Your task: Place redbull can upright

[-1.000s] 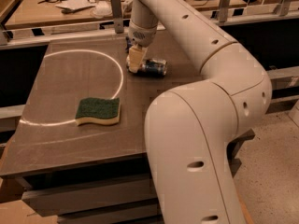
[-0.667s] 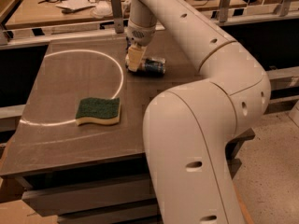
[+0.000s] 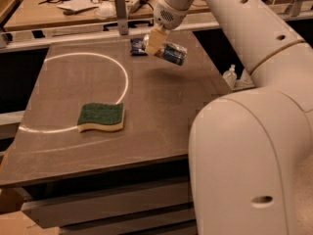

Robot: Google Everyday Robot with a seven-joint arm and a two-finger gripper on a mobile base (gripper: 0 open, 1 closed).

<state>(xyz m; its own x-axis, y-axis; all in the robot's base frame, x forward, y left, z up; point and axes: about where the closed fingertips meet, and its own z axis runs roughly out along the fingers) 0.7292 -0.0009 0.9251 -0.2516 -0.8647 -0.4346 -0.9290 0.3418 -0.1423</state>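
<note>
The redbull can (image 3: 172, 53), silver and blue, lies nearly on its side in my gripper (image 3: 156, 44), tilted down to the right. The gripper is shut on the can's left end and holds it a little above the far right part of the brown table (image 3: 161, 111). The gripper's tan fingers (image 3: 153, 40) cover part of the can. A faint shadow lies on the table under the can.
A small flat dark-blue packet (image 3: 137, 46) lies on the table just left of the gripper. A green and yellow sponge (image 3: 101, 117) lies at the near left. A white curved line (image 3: 123, 75) runs across the tabletop. A cluttered bench (image 3: 78, 6) stands behind.
The gripper has risen with the can in it. The can was resting on the table and now hangs above it, uncovering the dark-blue packet.
</note>
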